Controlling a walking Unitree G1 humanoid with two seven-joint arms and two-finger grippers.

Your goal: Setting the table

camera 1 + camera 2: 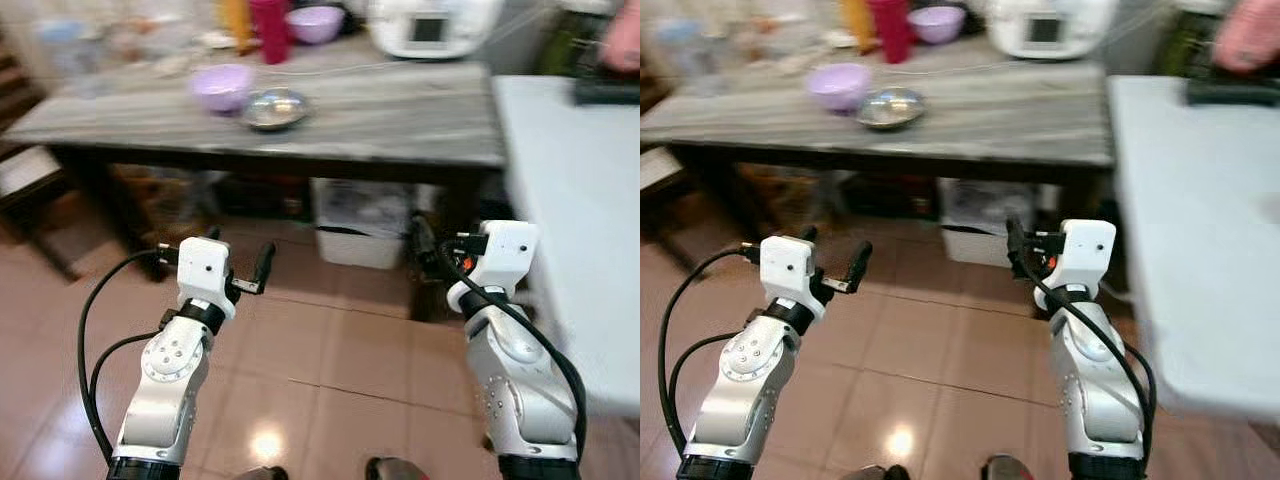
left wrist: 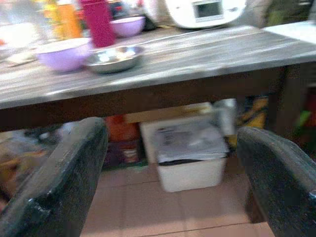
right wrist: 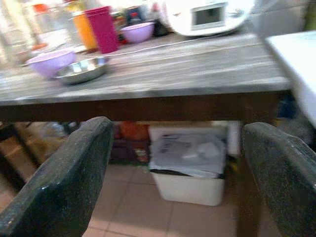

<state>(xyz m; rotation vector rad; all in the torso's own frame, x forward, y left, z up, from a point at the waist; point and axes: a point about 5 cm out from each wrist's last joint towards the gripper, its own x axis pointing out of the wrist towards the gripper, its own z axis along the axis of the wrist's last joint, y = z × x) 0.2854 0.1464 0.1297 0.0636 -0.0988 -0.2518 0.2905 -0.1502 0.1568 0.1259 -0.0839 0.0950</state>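
Note:
A lilac bowl (image 1: 222, 86) and a steel bowl (image 1: 275, 108) sit side by side on the grey wooden table (image 1: 400, 125) ahead of me. Further back stand a second lilac bowl (image 1: 315, 22), a red cup (image 1: 270, 28) and an orange bottle (image 1: 236, 20). My left gripper (image 1: 240, 255) is held out over the floor, short of the table and a little above the level of its top, open and empty. My right gripper (image 1: 428, 250) is at the same height near the table's right leg, also open and empty. Both wrist views look between wide-apart black fingers (image 2: 59, 187) (image 3: 64, 182) at the table's front edge.
A white rice cooker (image 1: 430, 25) with a cord stands at the table's back. A white bin (image 1: 362, 225) and clutter sit under the table. A white table (image 1: 570, 200) runs along my right, where a pink object (image 1: 625, 40) rests on a dark object (image 1: 605, 90). Tiled floor lies below.

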